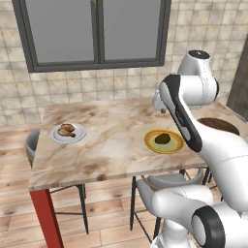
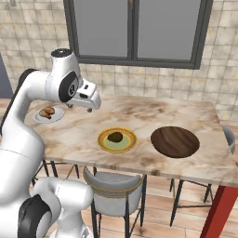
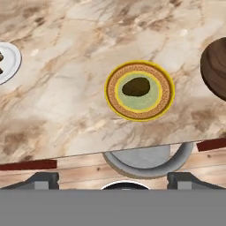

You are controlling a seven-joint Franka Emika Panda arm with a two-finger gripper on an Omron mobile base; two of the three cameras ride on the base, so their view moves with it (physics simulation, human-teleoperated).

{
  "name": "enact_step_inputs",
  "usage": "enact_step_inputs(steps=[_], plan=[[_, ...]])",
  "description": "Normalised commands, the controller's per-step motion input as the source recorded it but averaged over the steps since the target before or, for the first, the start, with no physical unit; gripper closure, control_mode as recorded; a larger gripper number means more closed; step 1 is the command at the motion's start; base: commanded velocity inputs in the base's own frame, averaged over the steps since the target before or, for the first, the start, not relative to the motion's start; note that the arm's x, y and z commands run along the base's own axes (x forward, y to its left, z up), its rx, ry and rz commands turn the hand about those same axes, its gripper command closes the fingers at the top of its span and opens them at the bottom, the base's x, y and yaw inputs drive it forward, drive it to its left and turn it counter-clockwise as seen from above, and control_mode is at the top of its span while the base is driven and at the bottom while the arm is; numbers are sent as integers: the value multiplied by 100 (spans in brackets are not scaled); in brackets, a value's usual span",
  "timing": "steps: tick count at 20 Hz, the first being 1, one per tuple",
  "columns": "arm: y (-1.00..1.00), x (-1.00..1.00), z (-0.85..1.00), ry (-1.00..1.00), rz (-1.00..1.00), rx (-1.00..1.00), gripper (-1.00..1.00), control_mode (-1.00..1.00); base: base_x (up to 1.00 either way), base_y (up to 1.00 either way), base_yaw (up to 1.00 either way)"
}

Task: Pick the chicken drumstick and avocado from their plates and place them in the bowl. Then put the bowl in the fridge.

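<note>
My gripper (image 3: 114,180) hangs open and empty high above the table's near edge, its fingers (image 3: 42,180) spread wide. In the right base view the gripper (image 2: 87,108) hovers between the two plates. The avocado (image 3: 136,87) (image 1: 162,139) (image 2: 115,136) lies in the yellow-rimmed plate (image 3: 114,103) (image 2: 104,144). The chicken drumstick (image 1: 66,129) (image 2: 46,112) rests on the small white plate (image 1: 55,138) (image 3: 9,62) at the table's left end. The dark brown bowl (image 2: 175,141) (image 3: 216,66) (image 1: 218,124) stands empty to the right of the yellow plate. The fridge is out of view.
The marble table (image 1: 111,140) has red legs (image 1: 46,218). A grey stool (image 2: 111,186) (image 3: 141,159) is tucked under its near edge, and another stool (image 1: 31,145) stands at its left end. A window (image 2: 135,28) is set in the tiled wall behind.
</note>
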Motion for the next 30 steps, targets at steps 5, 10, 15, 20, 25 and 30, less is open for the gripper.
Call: enact_step_inputs(steps=[5, 10, 15, 20, 25, 30], plan=[[-21, 5, -15, 0, -53, 0, -100, -100, 0, 0, 0], [-14, 15, -15, 0, -36, 0, -100, -100, 0, 0, 0], [-29, 16, -13, 0, -9, 5, -100, -100, 0, 0, 0], [-28, 0, -13, 5, -2, 2, -100, -100, 0, 0, 0], [-23, 16, -26, 9, -3, 1, -100, -100, 0, 0, 0], [-3, 34, -31, 4, -14, 0, -100, -100, 0, 0, 0]])
